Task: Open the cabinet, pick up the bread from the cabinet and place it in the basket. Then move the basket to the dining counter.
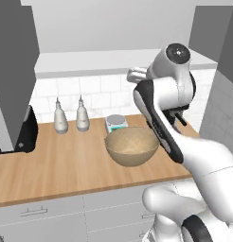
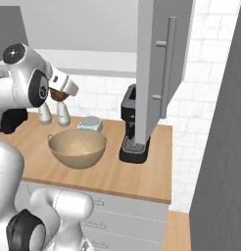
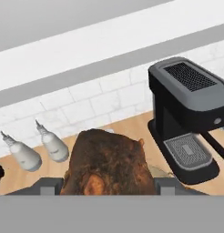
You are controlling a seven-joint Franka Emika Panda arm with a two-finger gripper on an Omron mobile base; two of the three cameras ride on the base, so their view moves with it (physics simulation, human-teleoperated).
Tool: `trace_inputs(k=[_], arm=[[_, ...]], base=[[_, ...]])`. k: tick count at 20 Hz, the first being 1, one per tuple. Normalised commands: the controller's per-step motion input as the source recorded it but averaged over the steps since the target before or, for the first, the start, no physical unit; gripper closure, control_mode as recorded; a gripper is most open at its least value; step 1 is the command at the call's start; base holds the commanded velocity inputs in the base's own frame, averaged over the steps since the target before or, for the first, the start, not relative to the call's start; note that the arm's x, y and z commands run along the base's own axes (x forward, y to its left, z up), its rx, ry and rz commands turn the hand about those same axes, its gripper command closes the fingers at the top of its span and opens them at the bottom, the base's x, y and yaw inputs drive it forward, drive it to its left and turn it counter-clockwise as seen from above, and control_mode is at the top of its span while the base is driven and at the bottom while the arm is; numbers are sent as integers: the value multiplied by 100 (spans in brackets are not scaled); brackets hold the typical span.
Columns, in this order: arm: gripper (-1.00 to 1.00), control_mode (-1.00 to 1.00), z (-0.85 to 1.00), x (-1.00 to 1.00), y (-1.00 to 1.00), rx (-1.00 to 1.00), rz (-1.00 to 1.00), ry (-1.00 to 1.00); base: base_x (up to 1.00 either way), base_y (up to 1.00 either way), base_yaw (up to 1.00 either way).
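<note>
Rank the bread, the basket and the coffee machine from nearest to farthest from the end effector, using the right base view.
1. bread: held in the end effector.
2. basket: on the worktop, just below.
3. coffee machine: off to the right, under the open cabinet door.

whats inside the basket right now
The basket looks empty: just its speckled woven inside. The bread is held in the gripper above the worktop. The near wall hides some of the bottom.

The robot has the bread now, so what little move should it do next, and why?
Probably lower the bread toward the basket before letting go. The end effector grips the bread, and in the right base view it hangs well above the basket's back rim, beside the two white bottles, so a drop from there might miss.
</note>
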Motion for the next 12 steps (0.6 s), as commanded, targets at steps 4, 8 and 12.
trace_inputs(k=[4, 8, 12], arm=[[100, -100, -100, -48, 2, -3, 0, 7], [100, -100, -99, -15, 5, -3, 0, 1], [100, -100, -100, 1, 0, -1, 0, 8]], base=[[0, 0, 0], [0, 0, 0], [0, 0, 0]])
